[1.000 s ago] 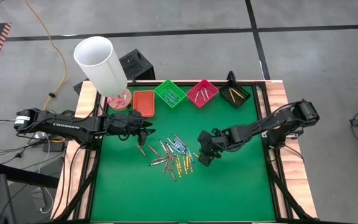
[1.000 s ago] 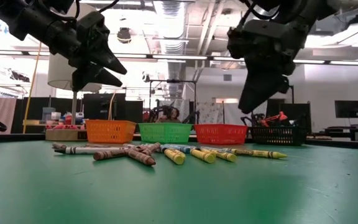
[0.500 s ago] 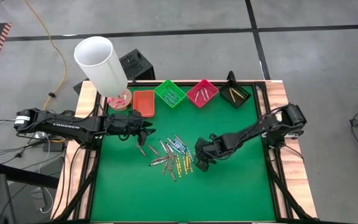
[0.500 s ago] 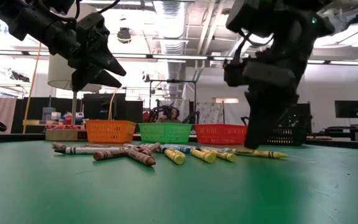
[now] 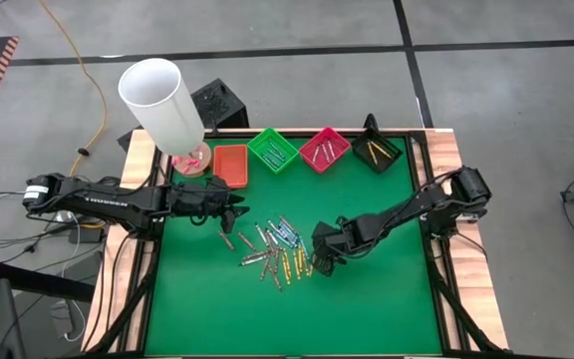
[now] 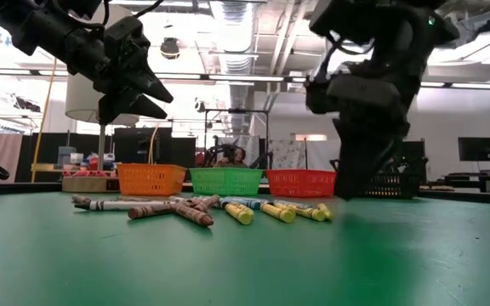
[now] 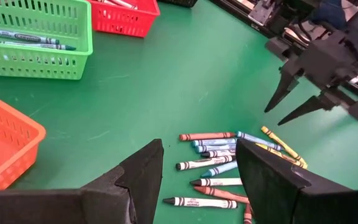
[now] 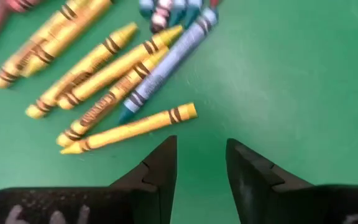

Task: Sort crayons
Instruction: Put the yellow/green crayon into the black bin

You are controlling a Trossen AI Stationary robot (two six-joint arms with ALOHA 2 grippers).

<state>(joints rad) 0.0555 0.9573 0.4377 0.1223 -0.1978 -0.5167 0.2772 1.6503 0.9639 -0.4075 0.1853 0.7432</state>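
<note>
Two dozen or so crayons [image 5: 275, 249] scattered in a loose heap on green mat [image 5: 367, 299], near its centre, between the two grippers. Heap mixed: yellow, blue, green, greyish and red-brown sticks, several touching or overlapping. Right gripper [image 5: 317, 263] low over mat at heap's right edge, fingers [image 8: 157, 168] apart, empty, tips just beside outermost yellow crayon [image 8: 129, 129] but not around it. In right wrist view, that stick lying flat, one end touching the next yellow crayon, tips straddling bare mat next to it. Left gripper [image 5: 235, 212] at heap's upper left, raised above mat as seen in low view, fingers [image 7: 138, 177] spread, empty, pointed toward pile. Four trays in a row along far edge: orange tray [image 5: 230, 165], green tray [image 5: 272, 150], red tray [image 5: 324, 148], black tray [image 5: 377, 148]. Crayons already lying in green, red and black trays; orange tray empty. White cylinder [image 5: 160, 105] upright at far left corner, beside orange tray. Yellow cable [image 5: 83, 70] on floor beyond table.
</note>
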